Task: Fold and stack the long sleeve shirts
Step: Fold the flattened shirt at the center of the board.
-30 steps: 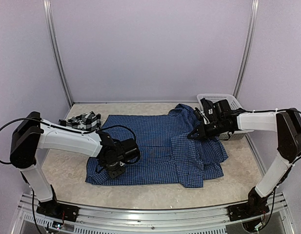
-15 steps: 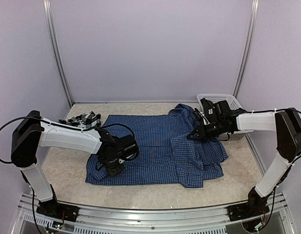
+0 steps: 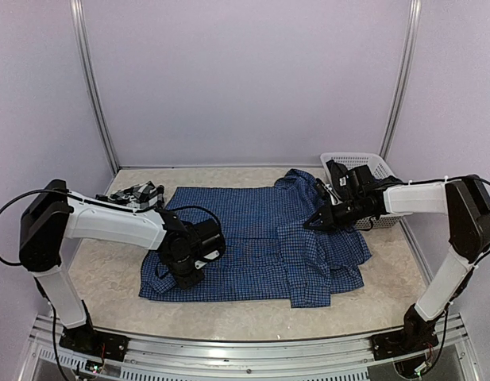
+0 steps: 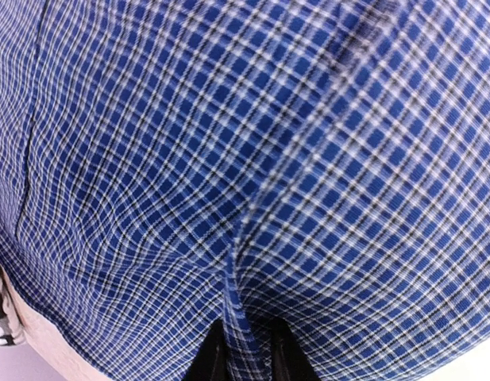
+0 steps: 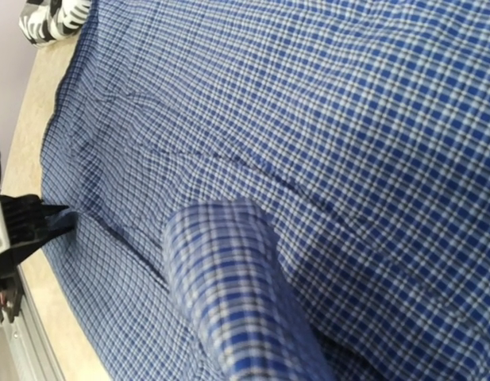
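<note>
Blue check shirt (image 3: pixel 260 238) lies spread flat mid-table (image 3: pixel 387 278), btwn our two arms. Our L gripper (image 4: pixel 245 353) pinches a ridge of its cloth near the front-left hem, fingers (image 4: pixel 209 355) on either side. Our R gripper (image 3: pixel 314 224) sits at the shirt's right part. A fold rises twd that wrist cam and the fingers are hidden, so we can't tell their state. The b&w plaid shirt (image 3: pixel 137 194) is bunched far left, the white basket (image 3: pixel 372 163) far right.
</note>
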You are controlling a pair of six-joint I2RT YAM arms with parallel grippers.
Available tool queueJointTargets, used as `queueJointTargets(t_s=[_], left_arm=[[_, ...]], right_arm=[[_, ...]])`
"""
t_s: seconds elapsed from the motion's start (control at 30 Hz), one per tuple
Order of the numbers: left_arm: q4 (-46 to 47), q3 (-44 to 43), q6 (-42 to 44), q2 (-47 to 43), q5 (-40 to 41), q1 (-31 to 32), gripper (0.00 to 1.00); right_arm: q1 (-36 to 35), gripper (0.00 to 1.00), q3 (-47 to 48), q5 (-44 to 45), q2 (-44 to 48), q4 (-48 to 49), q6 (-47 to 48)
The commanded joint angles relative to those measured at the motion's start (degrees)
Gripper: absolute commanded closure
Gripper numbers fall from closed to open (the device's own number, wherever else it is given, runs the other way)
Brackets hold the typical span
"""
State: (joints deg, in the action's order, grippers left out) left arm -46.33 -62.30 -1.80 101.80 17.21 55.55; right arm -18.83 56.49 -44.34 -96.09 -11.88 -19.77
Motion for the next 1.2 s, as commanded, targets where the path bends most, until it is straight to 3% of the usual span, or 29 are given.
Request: queueJointTargets(t_s=[0.0, 0.1, 0.57, 1.17], left_arm=[[-0.5, -0.8, -0.1, 1.5, 1.0, -0.9, 0.91], [-0.9, -1.0, -0.1, 1.6, 1.8, -1.2, 1.00], [-2.3, -5.3, 3.6, -2.1, 0.1, -6.6, 1.00], [-3.7, -11.8, 6.1, 3.1, 0.7, -10.9, 1.00]], right_arm=[[0.6, 1.00, -0.3, -1.2, 0.9, 0.3, 0.4], [0.6, 1.00, -0.1, -1.1, 2.2, -1.0, 1.0], [0.7, 1.00, 6.3, 7.8, 13.1, -17.5, 6.5], [1.7, 1.00, 15.8, 9.6, 5.8, -19.4, 8.9]])
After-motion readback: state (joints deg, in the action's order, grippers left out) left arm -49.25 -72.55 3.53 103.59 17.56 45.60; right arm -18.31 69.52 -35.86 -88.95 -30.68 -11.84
